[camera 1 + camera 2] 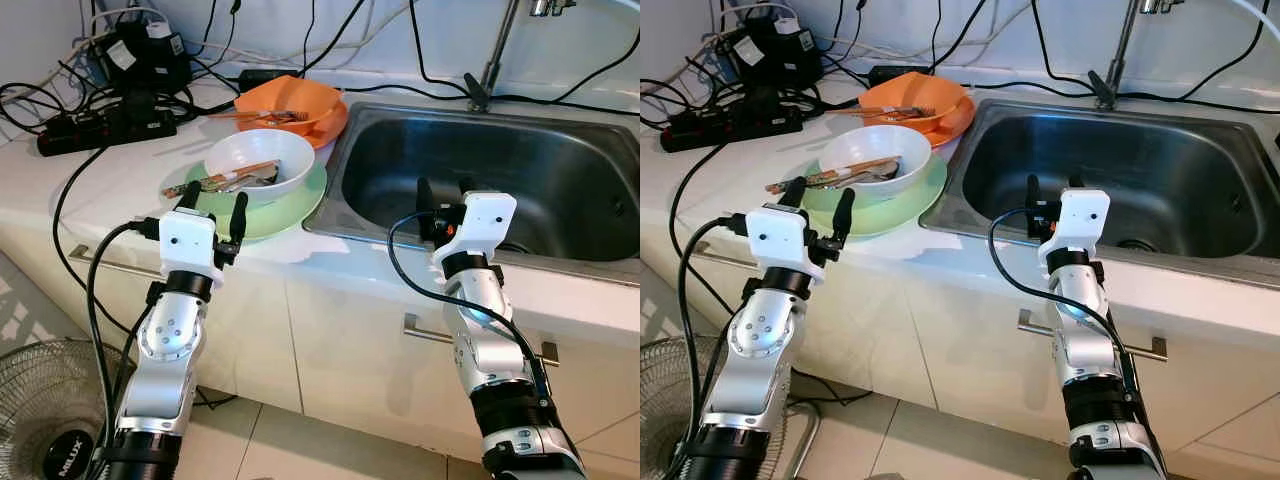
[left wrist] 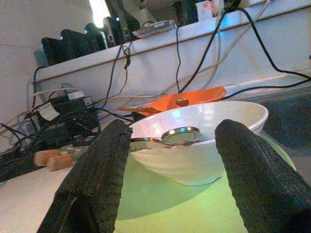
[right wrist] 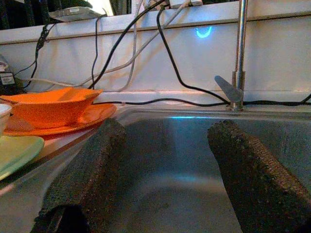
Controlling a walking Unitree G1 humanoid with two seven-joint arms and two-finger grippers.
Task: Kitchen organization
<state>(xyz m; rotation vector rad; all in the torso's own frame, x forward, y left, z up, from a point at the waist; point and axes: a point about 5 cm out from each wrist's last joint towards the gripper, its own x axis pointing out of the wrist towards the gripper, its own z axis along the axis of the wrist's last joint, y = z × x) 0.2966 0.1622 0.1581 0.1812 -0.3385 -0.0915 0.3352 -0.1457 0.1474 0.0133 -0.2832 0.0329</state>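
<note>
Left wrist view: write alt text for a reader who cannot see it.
The open left gripper points at a white bowl holding a spoon, set on a green plate. An orange bowl and tangled black cables lie behind.

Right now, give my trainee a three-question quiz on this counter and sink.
1. True or false: the white bowl sits on the green plate.
2. Which gripper hovers at the front rim of the steel sink? A) left gripper B) right gripper
3. Fill in: the fork lies in the ____ bowl.

Key: 1 true. 2 B; its fingers are open, pointing into the basin, while the left one, also open, faces the white bowl. 3 orange; that bowl sits on an orange plate behind the white bowl, beside the sink.
</note>
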